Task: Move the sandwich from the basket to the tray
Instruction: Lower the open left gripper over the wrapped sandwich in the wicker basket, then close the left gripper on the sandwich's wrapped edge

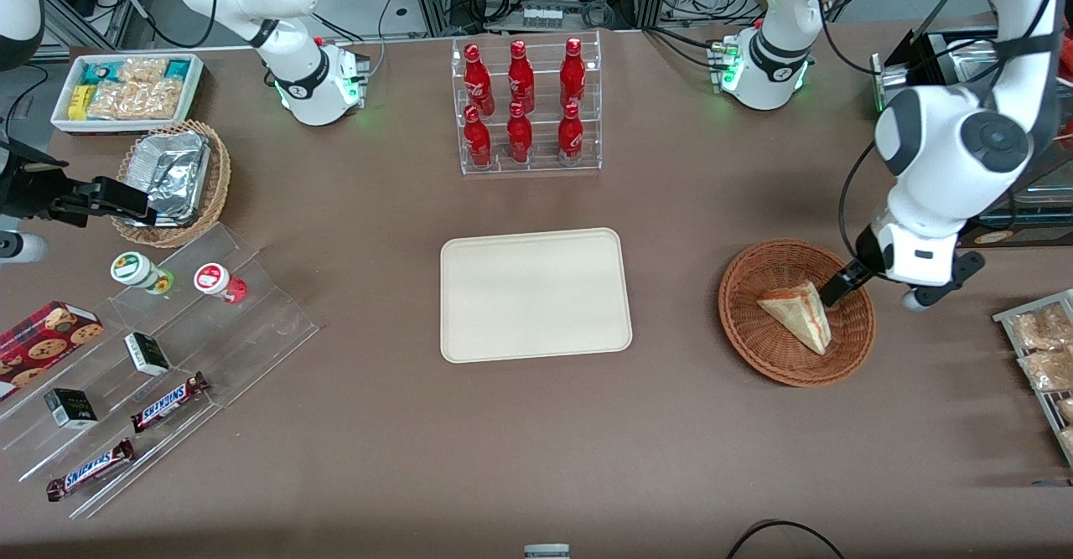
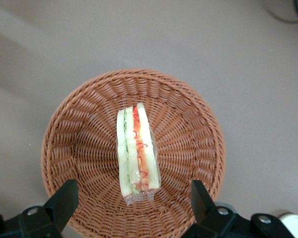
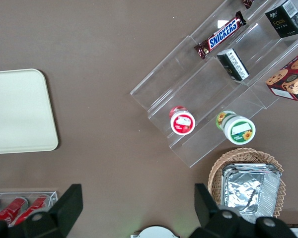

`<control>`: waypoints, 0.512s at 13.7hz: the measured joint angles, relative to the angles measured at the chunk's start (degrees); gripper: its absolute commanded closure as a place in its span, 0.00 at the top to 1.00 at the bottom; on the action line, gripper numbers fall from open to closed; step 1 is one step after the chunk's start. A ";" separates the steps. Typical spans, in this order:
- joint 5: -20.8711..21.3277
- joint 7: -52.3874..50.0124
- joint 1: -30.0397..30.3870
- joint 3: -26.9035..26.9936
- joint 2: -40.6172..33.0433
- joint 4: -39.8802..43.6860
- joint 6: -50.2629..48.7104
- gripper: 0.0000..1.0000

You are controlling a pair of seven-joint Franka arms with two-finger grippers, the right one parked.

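Gripper hangs well above the basket, fingers spread wide and holding nothing. The sandwich lies in the basket's middle, wedge on its side, filling layers showing. The tray sits bare at mid-table, well apart from the basket.

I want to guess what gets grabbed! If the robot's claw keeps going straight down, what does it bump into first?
Probably the sandwich. The open claw hangs over the basket, with the wedge below its fingers.
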 measured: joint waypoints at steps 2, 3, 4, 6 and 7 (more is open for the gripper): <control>0.00 -0.84 0.01 0.02 2.23 -0.09 1.45 1.00; 0.00 -1.05 0.00 -0.02 3.36 -0.10 1.74 1.00; 0.00 -1.17 0.00 -0.12 4.33 -0.10 2.12 1.00; 0.00 -1.29 -0.03 -0.47 5.89 -0.10 2.69 1.00; 0.00 -1.32 -0.05 -0.74 6.43 -0.11 2.71 1.00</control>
